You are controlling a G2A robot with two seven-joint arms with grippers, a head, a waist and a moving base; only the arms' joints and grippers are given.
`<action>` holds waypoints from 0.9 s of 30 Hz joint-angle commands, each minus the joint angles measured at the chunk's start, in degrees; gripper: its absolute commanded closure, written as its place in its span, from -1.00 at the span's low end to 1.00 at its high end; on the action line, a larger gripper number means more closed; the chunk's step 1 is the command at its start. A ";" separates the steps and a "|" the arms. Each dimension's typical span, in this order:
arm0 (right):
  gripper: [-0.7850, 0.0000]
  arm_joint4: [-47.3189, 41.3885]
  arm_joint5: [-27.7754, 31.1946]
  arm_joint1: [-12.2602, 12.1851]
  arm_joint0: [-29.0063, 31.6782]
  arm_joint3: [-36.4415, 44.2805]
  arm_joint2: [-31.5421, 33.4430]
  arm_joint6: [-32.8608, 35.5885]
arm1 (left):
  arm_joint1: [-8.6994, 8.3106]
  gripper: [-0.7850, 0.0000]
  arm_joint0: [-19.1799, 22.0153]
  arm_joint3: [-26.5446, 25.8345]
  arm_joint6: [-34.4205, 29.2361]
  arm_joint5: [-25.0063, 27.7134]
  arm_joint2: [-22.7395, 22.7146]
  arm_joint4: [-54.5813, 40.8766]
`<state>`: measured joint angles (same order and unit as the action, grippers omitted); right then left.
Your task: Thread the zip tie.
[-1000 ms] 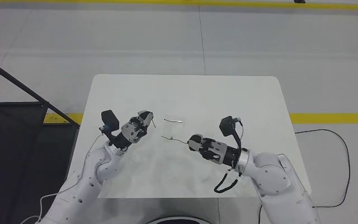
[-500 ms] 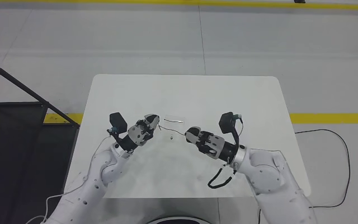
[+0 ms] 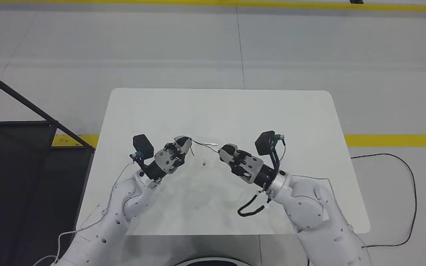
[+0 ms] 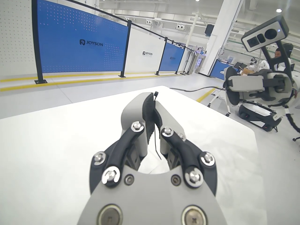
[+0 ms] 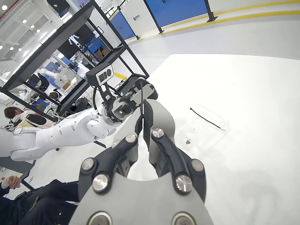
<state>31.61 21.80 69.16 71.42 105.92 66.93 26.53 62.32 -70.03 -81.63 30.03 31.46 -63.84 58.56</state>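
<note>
The left claw [image 4: 152, 99] is clamped on a thin black plastic zip tie [image 4: 155, 139], its head poking past the tips. The right claw [image 5: 143, 111], close by above the white tabletop [image 3: 266, 113], pinches a black tie strip [image 5: 141, 94].

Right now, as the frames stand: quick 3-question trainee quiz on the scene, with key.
1. True or false: the left gripper is open and empty.
2. Where does the spare zip tie lie?
A. on a clear sheet on the table
B. on the floor
C. across the right arm's wrist
3. Fill in: the right gripper is shut on a thin black ____.

Key
1. False: it is shut on a black tie, whose head sticks out past the fingertips.
2. A
3. zip tie
</note>
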 commanded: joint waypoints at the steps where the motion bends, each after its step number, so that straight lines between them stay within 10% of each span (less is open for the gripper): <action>1: 1.00 0.87 -0.39 0.01 0.35 0.29 -0.19 -0.58 | 0.13 1.00 -0.35 -1.04 -1.03 -1.36 -0.13 -0.13; 27: 1.00 6.27 -3.62 0.37 1.18 0.86 -1.70 -5.38 | 1.56 1.00 -1.16 -1.71 -2.10 -2.80 -1.14 0.73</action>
<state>37.95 18.23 69.51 72.72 106.87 65.26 21.05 63.81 -71.21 -83.36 27.95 28.66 -64.97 59.37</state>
